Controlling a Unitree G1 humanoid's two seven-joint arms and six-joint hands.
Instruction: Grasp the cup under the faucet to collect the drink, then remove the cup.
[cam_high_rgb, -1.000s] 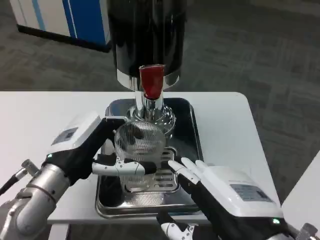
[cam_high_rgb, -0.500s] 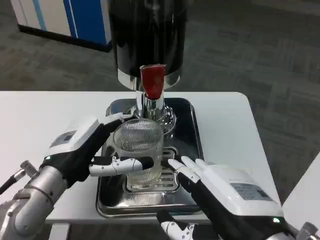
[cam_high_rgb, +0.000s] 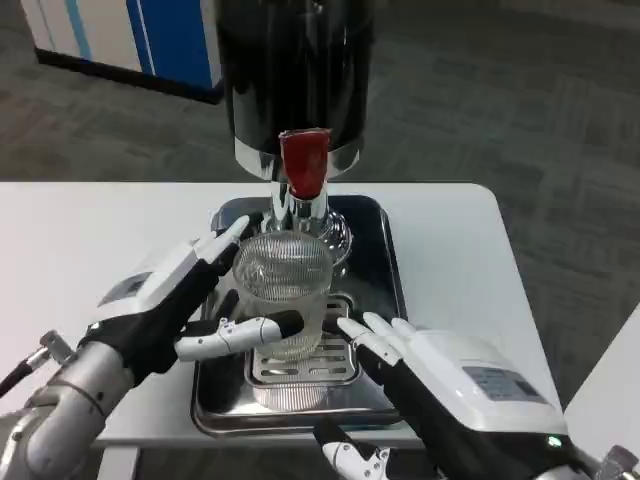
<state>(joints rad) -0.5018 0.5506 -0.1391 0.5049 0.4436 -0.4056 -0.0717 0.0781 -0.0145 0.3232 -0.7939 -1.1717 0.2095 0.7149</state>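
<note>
Cup upright on the tray below the faucet.
Left robot hand (cam_high_rgb: 175, 305) is open beside the ribbed cup (cam_high_rgb: 282, 292), mouth facing up; right robot hand (cam_high_rgb: 440, 385) lies released beside the tray (cam_high_rgb: 390, 290).

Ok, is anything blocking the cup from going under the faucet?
Nothing visible. The left hand is open beside the cup just in front of and below the faucet; the right hand waits off to the side.

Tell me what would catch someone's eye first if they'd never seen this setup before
The red tap handle stands out first, at top center on the front of the tall dark drink dispenser. Right below it, the left hand is open beside a clear ribbed cup on the shiny metal drip tray. The right hand waits with fingers spread at the tray's near right edge.
</note>
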